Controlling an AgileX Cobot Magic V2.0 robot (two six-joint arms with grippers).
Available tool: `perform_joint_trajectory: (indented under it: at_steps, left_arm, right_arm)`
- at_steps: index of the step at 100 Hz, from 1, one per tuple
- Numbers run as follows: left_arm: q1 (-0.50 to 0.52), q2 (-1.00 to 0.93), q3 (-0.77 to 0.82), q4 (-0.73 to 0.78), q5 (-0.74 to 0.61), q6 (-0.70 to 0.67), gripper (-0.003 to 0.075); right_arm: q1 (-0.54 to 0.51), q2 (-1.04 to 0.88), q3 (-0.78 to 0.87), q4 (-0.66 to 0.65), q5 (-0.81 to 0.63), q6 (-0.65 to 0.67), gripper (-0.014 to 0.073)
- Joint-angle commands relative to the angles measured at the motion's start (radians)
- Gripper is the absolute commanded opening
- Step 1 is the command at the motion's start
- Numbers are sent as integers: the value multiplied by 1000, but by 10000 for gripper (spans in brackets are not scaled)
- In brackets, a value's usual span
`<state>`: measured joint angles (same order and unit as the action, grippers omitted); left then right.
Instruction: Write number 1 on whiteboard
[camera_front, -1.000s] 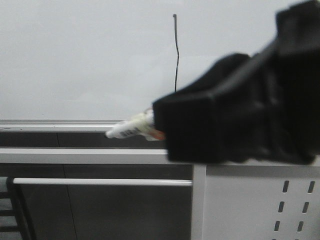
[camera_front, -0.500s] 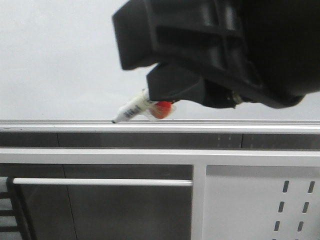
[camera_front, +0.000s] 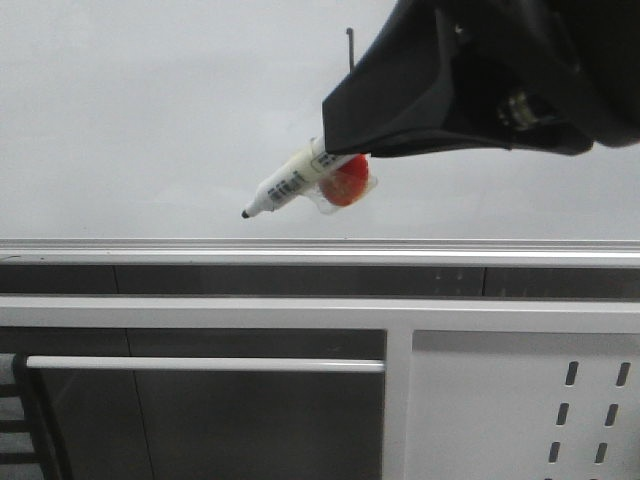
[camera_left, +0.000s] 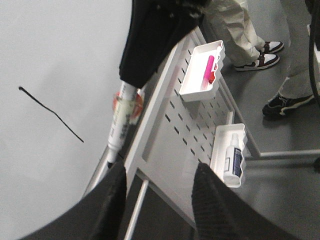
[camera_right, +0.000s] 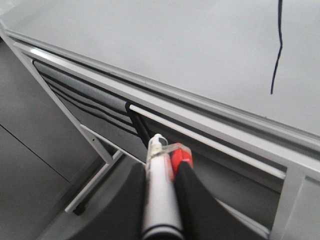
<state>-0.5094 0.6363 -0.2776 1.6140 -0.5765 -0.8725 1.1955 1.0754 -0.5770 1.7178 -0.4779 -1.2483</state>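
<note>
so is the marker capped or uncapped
Uncapped: the marker in the right claw shows a bare dark tip, off the whiteboard.

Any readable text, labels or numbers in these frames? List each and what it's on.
"1": hand-drawn black stroke, the number 1, on the whiteboard.
Black print on the marker pen barrel in the right gripper: too small and blurred to read.
Label on the bottle in a white tray: unreadable.
Nothing else legible.

We count one whiteboard (camera_front: 150, 120), one number 1 (camera_left: 50, 113), one marker pen (camera_front: 290, 185), two white trays (camera_left: 202, 70), one pink object (camera_left: 208, 70), one bottle (camera_left: 233, 157), and two grippers (camera_right: 162, 200).
</note>
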Motion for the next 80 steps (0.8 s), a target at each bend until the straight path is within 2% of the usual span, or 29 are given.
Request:
perform_joint_trajectory:
  at_steps: [1, 21, 36, 44, 61, 73, 80]
  left_arm:
    - [2, 7, -63, -33, -11, 5, 298]
    - [2, 37, -117, -28, -62, 42, 300]
    - [2, 114, -117, -26, -82, 96, 367]
    - [2, 175, -119, -26, -114, 123, 374]
    - [2, 252, -158, -26, -69, 244, 373]
    - [2, 287, -191, -26, -39, 251, 373]
    - [2, 307, -207, -26, -48, 252, 373]
  right_arm:
    - [3, -22, -35, 20, 2, -11, -50]
    - [3, -22, -35, 98, 8, -28, -50]
    - [3, -22, -35, 98, -4, -28, -50]
    - [3, -22, -35, 101, 5, -28, -50]
    - [3, -22, -39, 109, 44, -28, -50]
    - [3, -22, -53, 107, 74, -36, -50]
    - [3, -22, -57, 107, 107, -84, -50]
